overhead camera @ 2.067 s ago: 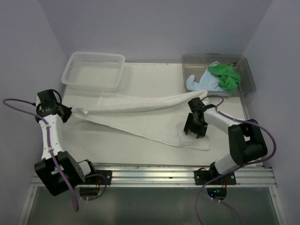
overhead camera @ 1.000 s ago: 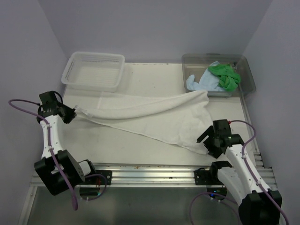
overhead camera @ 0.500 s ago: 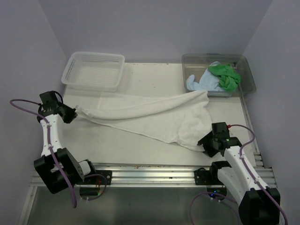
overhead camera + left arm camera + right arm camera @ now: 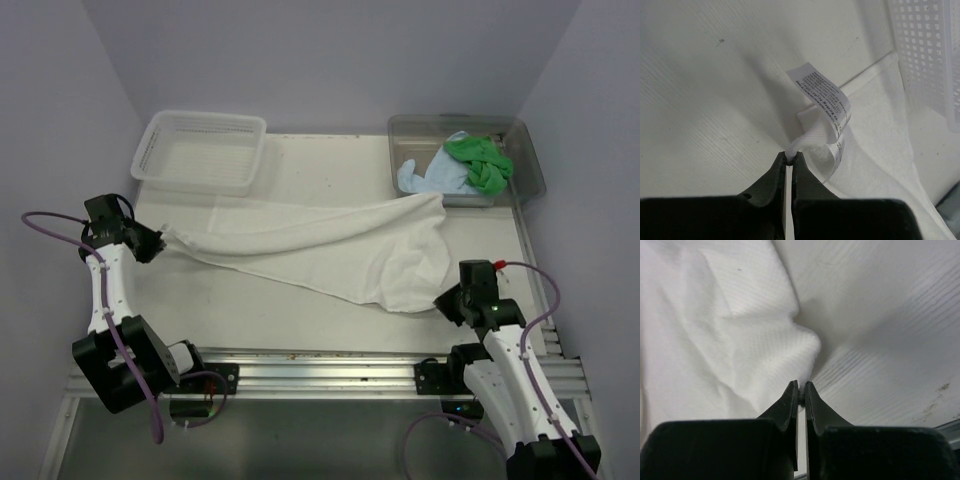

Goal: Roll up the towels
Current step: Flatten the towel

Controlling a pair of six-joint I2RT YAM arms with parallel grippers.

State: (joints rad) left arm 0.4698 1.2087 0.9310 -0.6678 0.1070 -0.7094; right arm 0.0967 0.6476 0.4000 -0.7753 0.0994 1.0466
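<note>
We see the white towel (image 4: pixel 330 250) stretched slantwise across the table (image 4: pixel 320 165). Our left gripper (image 4: pixel 789 157) has its fingers clamped on the towel's left corner, just beside the care label (image 4: pixel 825 100). Our right gripper (image 4: pixel 801 390) pinches the towel's near right edge. The green towel (image 4: pixel 480 160) and the light blue towel (image 4: pixel 425 178) lie bunched together in the clear tub (image 4: pixel 530 160) at the far right. The white basket (image 4: pixel 200 150) sits at the far left.
</note>
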